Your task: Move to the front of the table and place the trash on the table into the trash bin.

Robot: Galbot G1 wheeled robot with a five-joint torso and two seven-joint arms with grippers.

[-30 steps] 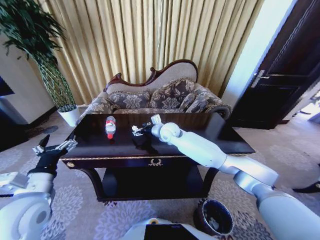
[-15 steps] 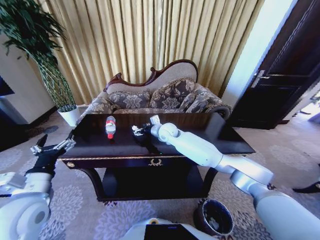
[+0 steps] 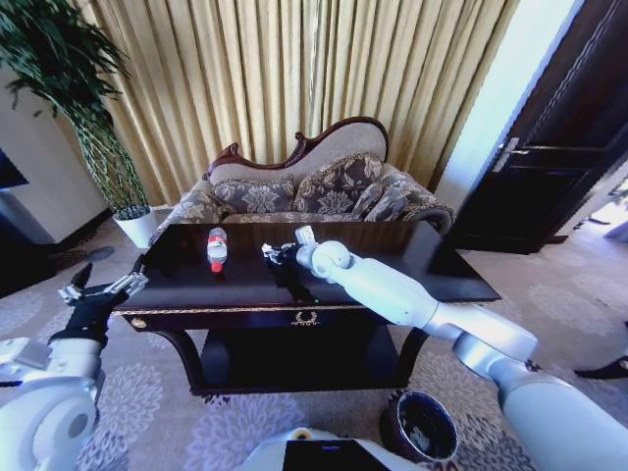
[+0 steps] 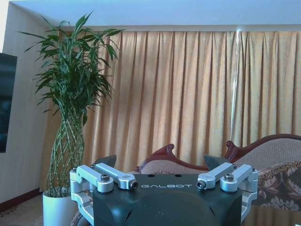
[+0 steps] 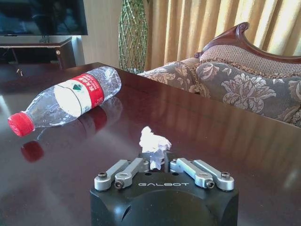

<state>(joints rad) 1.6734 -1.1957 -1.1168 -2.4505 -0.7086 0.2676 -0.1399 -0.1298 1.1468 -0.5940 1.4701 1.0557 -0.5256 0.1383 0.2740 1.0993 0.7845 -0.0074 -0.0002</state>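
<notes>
The trash is lying on the worktop (image 3: 392,263) in two pieces: a white paper wad (image 5: 153,143) and a clear plastic bottle (image 5: 66,101) with a red label and a red cap. The right hand (image 3: 276,254) is reaching out over the middle of the worktop, and in the right wrist view its fingers (image 5: 149,165) are closing on the lower part of the paper wad, which is sticking up just beyond the fingertips. The wad is sitting low against the glossy surface; whether it is touching the surface cannot be told. The bottle is lying on its side near the right hand, on the side toward the left arm, apart from the wad, with its cap pointing toward the front edge of the worktop in the head view. The left hand (image 3: 98,289) is hovering off the corner of the worktop, well apart from both pieces of trash, with its fingers (image 4: 106,176) spread wide and gripping nothing. The trash bin (image 3: 420,427) is standing on the patterned carpet (image 3: 186,422) well below the right arm, in front of the worktop and near the robot's base. A sofa (image 3: 314,191) is standing beyond the right hand, behind the worktop, and a potted plant (image 4: 70,113) is standing beyond the left hand.
</notes>
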